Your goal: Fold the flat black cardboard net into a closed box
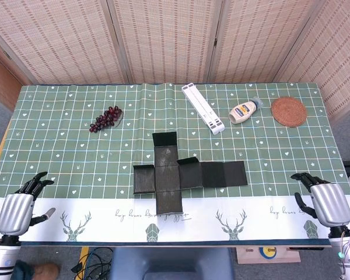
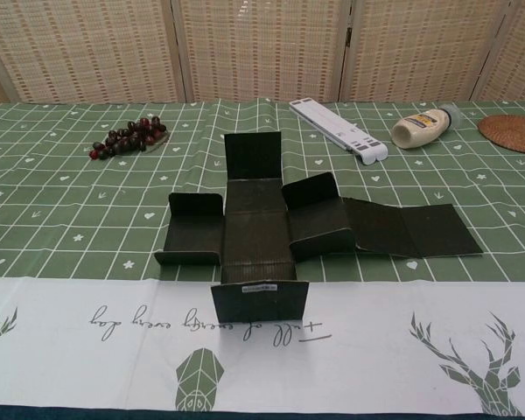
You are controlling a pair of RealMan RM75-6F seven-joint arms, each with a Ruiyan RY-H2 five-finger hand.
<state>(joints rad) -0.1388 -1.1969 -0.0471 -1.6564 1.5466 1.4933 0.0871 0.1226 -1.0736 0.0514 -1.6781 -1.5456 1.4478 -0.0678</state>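
While both hands rest at the near table edge, the left hand [image 1: 17, 209] at the left corner and the right hand [image 1: 325, 199] at the right, each holds nothing, fingers loosely apart. Between them, well clear of both, the black cardboard net [image 2: 271, 229] lies unfolded mid-table, several flaps raised. Script on the tablecloth [image 2: 61, 254] is too small to read. Beyond the net lie grapes [image 2: 127, 137], a white folding stand [image 2: 339, 129], a squeeze bottle [image 2: 424, 128] and a woven coaster [image 2: 514, 132].
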